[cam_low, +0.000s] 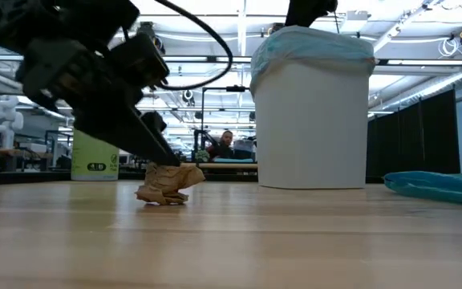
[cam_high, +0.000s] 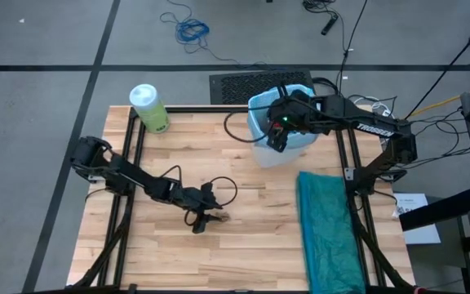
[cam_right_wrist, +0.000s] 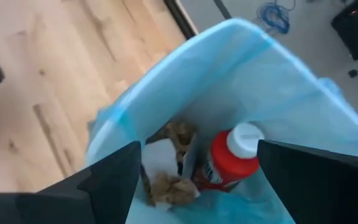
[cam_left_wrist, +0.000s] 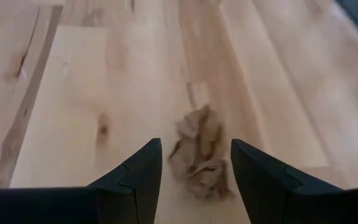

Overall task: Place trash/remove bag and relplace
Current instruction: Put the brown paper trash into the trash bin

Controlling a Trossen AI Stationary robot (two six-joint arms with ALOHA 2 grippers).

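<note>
left gripper (cam_left_wrist: 194, 180) sits low at bench (cam_high: 243, 245) centre, fingers spread w/ a brown paper wad (cam_left_wrist: 199, 160) between them, not yet pinched. right gripper (cam_right_wrist: 194, 180) hangs spread over the blue-lined bin (cam_high: 277, 135) at 1 o'clock; red container (cam_right_wrist: 230, 158) & wads already inside. risk: closing too high just nudges the light wad out, since nothing backs it.
</note>
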